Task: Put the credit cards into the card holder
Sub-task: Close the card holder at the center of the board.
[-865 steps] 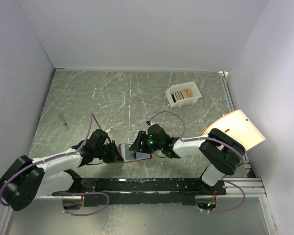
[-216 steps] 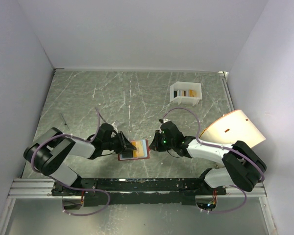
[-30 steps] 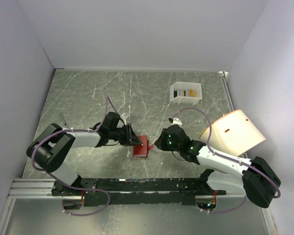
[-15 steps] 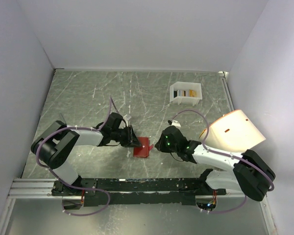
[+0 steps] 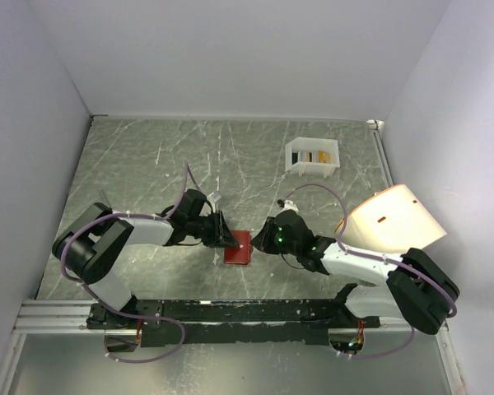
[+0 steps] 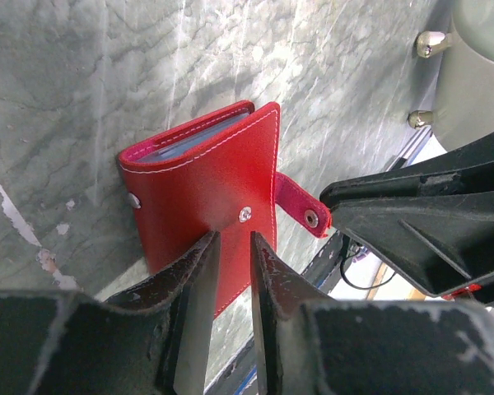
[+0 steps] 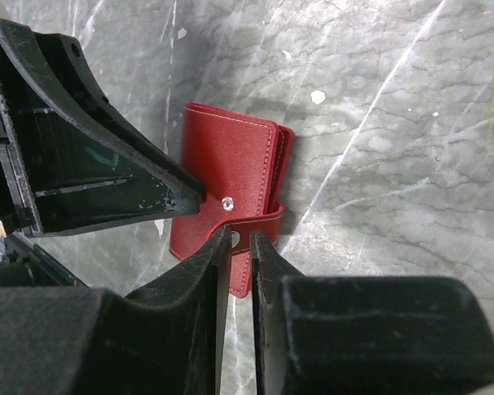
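The card holder lies folded shut on the table between both grippers, a red wallet with pale card edges showing in its top edge. Its snap tab sticks out past the cover. My left gripper rests its tips on the red cover, jaws a narrow gap apart, nothing between them. My right gripper sits over the tab, jaws narrowly apart with the tab's snap end in the gap. More credit cards stand in the white box at the far right.
A pale orange curved shade sits at the table's right edge, close to the right arm. The black mounting rail runs along the near edge. White walls close the table in on three sides.
The right gripper has moved left, up to the wallet's tab. The left gripper has edged slightly right onto the cover. The wallet has stayed in place.
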### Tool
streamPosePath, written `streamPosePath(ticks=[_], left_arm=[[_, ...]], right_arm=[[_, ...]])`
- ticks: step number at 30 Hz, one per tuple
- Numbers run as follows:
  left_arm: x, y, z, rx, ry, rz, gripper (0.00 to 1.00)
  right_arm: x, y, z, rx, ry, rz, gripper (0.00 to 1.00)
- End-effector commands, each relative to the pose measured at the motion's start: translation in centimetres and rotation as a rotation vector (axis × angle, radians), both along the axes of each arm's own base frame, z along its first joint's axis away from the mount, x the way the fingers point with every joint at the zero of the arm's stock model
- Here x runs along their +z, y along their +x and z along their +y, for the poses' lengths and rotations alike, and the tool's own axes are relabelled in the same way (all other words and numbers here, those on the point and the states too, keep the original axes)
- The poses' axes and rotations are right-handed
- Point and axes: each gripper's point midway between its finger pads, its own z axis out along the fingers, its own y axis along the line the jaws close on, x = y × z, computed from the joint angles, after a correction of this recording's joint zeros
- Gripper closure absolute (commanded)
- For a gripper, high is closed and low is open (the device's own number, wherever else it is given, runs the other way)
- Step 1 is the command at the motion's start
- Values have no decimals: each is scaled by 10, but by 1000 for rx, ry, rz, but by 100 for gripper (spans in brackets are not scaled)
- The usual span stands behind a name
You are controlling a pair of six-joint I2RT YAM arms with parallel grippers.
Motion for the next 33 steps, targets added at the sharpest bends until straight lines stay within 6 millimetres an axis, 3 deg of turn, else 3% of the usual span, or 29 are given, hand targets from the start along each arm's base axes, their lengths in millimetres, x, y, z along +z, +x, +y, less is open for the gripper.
streamPosePath(ticks=[1, 20, 25, 33], left_arm=[[-13, -8, 4, -8, 40, 18, 66], [8, -2, 13, 34, 85, -39, 59], [3, 3, 29, 65, 195, -58, 55], [-14, -1, 24, 11, 210, -8, 56]], right_arm=[[3, -2, 10, 19, 53, 2, 85], [-3, -5, 16, 35, 77, 32, 85], [-2, -6, 19, 43, 88, 37, 85], [-4, -6, 22, 54, 91, 42, 85]])
